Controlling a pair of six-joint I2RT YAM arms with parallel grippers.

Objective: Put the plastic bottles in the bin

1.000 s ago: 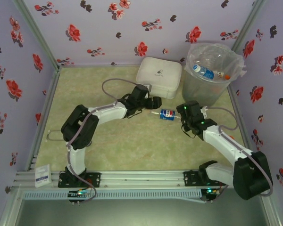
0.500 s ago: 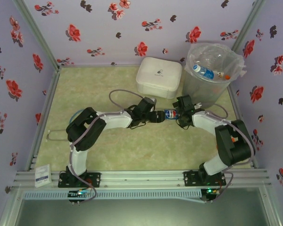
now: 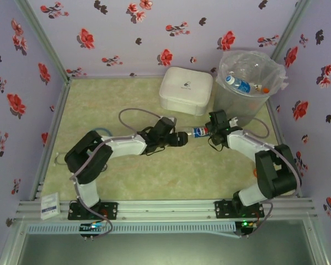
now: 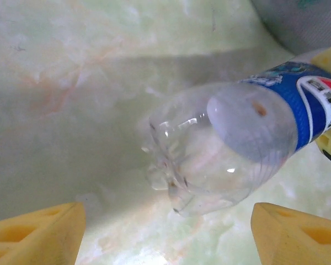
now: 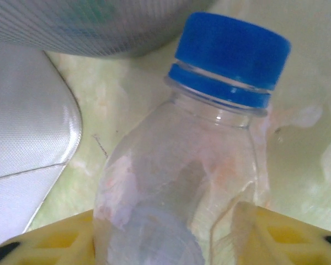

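1. Your right gripper [image 5: 168, 234] clamps the Pepsi bottle [image 3: 198, 132]; its wrist view cuts off the label.
2. Your left gripper [image 4: 165, 215] stands apart, bottle base just beyond.
3. The bin [image 3: 238, 105] is near; the table [image 3: 154, 174] is bare toward you.

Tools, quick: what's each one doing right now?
Left tool: open, holding nothing.
Right tool: closed on the blue-capped Pepsi bottle.

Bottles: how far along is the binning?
Done: at least two bottles lie in the bin. In hand: the right gripper looks closed on a blue-labelled bottle near the bin; the left gripper is open around its base, not touching. Left: drop that bottle into the bin.
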